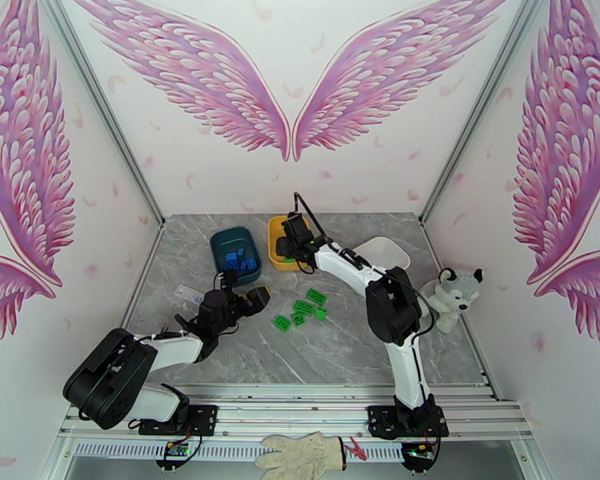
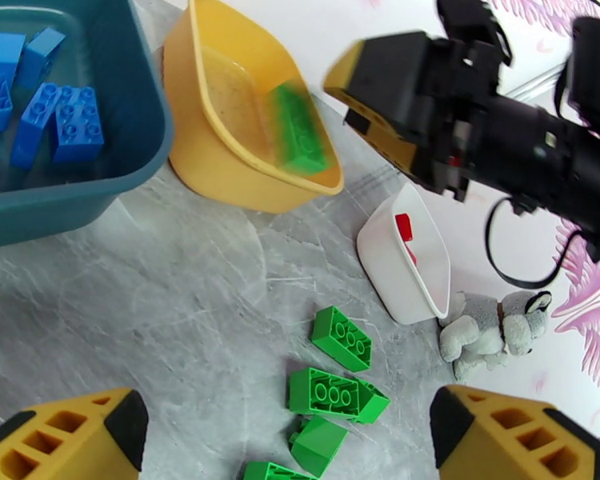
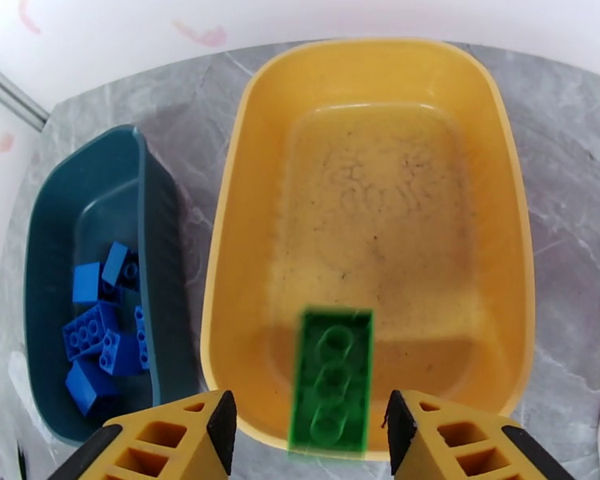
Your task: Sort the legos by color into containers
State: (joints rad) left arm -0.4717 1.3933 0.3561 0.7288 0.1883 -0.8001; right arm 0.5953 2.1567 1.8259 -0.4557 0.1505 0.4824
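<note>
— Three tubs on the surface (image 1: 340, 354), yes? Where do they stand?

— Side by side toward the far edge. The teal tub (image 1: 218, 250) is on the left, the yellow tub (image 1: 273, 246) in the middle, and the white tub (image 1: 384, 251) on the right, partly behind the right arm.

— What is in each?

— Blue bricks (image 2: 60, 122) lie heaped in the teal tub. A red brick (image 2: 404, 227) shows inside the white one. Inside the yellow tub is one green brick (image 3: 332, 382), blurred in both wrist views. Whether it rests on the bottom I cannot tell.

— Is the right end effector (image 3: 308, 414) gripping that brick?

— No. It hangs over one end of the yellow tub with its fingers (image 3: 196, 430) spread. The brick sits between them with a gap on each side, so it is released.

— And the left end effector (image 2: 292, 426)?

— Released too, jaws wide and empty. It hovers above the surface near the teal tub, with loose green bricks (image 2: 342, 338) just ahead of it.

— Where do those loose ones lie?

— In a small cluster on the bare surface near the middle, nearer the arms than the yellow tub and apart from all three tubs.

— Anything else?

— A plush husky (image 1: 454, 296) sits at the right edge near the white tub. A glove (image 1: 300, 454) lies by the arm bases.
</note>
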